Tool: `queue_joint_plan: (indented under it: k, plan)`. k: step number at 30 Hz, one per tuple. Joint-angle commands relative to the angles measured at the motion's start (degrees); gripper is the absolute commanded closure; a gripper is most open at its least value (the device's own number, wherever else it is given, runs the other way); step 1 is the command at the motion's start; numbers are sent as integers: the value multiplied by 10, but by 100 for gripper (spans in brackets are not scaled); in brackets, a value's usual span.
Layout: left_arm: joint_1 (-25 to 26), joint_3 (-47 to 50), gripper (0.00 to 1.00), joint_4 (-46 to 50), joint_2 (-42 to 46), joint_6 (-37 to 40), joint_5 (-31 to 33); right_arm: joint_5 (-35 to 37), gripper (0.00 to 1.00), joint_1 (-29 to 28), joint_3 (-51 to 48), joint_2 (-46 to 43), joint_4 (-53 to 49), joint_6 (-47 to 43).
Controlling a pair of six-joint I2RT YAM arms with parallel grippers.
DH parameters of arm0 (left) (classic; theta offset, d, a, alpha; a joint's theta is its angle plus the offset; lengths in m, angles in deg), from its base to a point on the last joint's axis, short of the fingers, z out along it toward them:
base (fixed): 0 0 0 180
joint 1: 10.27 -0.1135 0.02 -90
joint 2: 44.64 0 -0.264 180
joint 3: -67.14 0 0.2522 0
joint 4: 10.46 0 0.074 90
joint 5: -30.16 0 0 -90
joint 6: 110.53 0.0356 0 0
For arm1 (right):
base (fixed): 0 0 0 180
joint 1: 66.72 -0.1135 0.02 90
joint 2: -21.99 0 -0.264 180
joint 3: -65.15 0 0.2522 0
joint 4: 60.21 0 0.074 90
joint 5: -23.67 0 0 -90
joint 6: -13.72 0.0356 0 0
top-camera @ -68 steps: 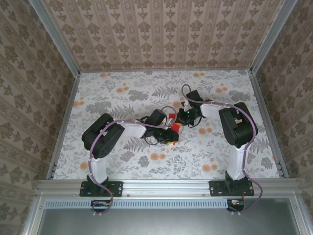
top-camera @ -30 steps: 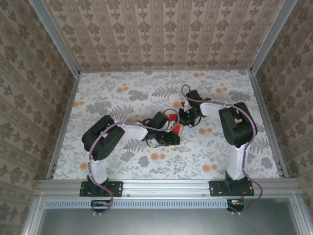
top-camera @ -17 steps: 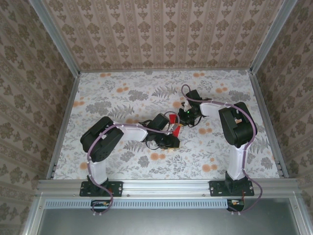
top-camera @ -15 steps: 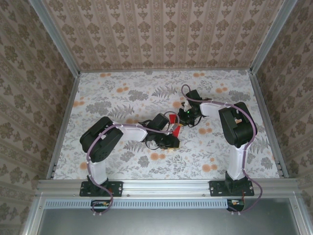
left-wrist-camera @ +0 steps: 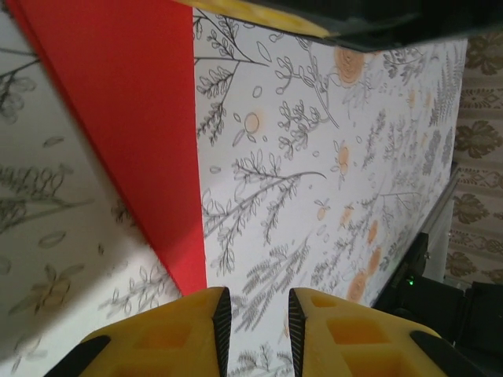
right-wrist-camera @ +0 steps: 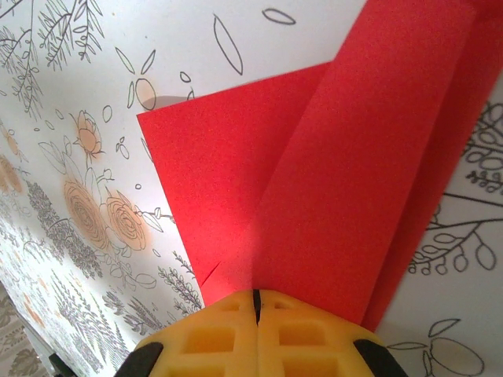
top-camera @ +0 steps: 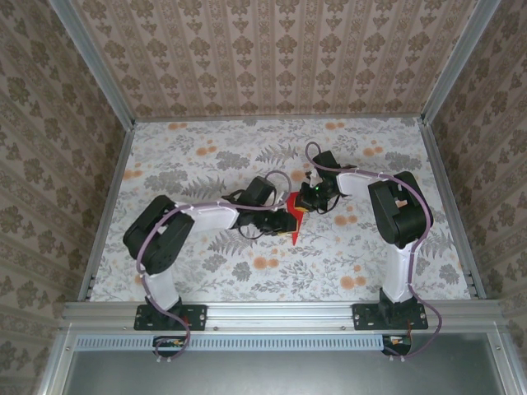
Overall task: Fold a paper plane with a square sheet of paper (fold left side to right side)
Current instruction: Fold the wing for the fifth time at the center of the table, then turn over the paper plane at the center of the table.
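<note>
Left arm (top-camera: 206, 216) raised slightly, paper plane (top-camera: 293, 222) partly covered, right jaws pinching it

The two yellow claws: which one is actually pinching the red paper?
The right claw: its fingers are shut on the red paper. The left claw has fingers apart, tabletop showing between them.

The floral-patterned table (top-camera: 206, 156) carries a folded red sheet of paper (top-camera: 294, 224), narrow and pointed, near its middle.
</note>
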Motion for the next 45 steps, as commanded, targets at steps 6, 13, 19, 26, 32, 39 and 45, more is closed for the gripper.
queue_joint_plan:
  k: [6, 13, 19, 26, 32, 39, 45]
  plan:
    - [14, -40, 71, 11, -58, 16, -5, 20, 98, 1, -8, 2, 1, 9]
    - [19, -35, 72, 65, -74, 19, 9, -4, 97, 7, -5, -13, 38, 26]
    - [20, -17, 73, 55, -64, 16, 12, -5, 95, 22, -10, -64, 61, 29]
    - [15, -19, 61, 11, 1, 28, -2, 66, 86, 33, -47, -152, 27, 9]
    - [-22, 8, 50, -7, 95, 43, 3, 151, 69, 28, -81, -231, -25, -1]
    - [-97, 44, 44, 43, 191, 67, 70, 240, 48, -40, -107, -261, -65, 17]
    - [-129, 63, 43, 52, 216, 67, 84, 240, 44, -83, -115, -213, -45, 54]
